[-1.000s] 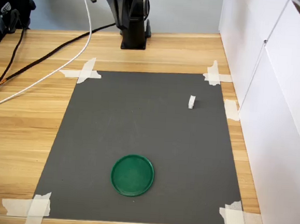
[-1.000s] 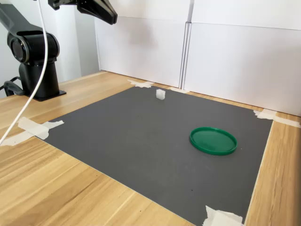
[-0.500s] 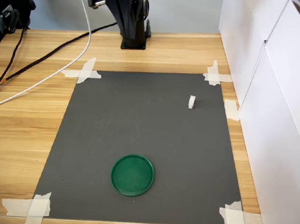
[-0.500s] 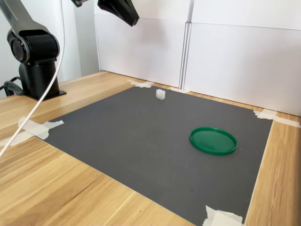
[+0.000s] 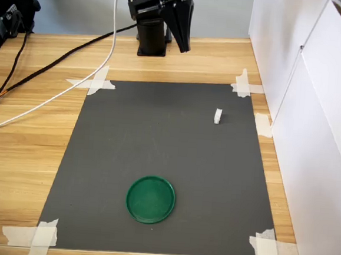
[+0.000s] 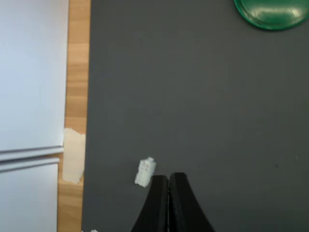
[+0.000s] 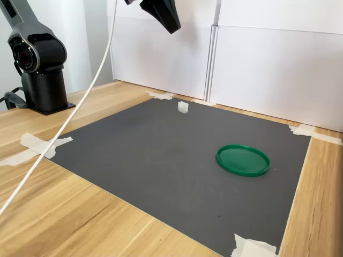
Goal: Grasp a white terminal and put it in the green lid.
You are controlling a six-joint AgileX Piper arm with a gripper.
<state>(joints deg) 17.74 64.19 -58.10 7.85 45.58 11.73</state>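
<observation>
In the first exterior view the hand [image 5: 183,46] hangs high — the white terminal [image 5: 218,116] sits alone on the dark mat [image 5: 158,138], well apart from the green lid [image 5: 150,199]. In the wrist view the fingers [image 6: 157,193] seem pressed together, empty.

This looks like a robot test bench in a lab or workshop, not a home. A pale wooden tabletop [image 5: 33,146] carries a dark grey mat [image 5: 162,162] fixed down at its corners with strips of white tape [image 5: 94,81], marking out a work area. A black robot arm base [image 7: 40,75] stands bolted at the tabletop's edge, with a white cable [image 5: 55,89] and dark cables [image 5: 21,74] trailing loose across the wood. Plain white boards [image 7: 257,64] are stood up as a screen along one side of the mat, and a bare pale wall [image 5: 68,4] lies behind.
</observation>
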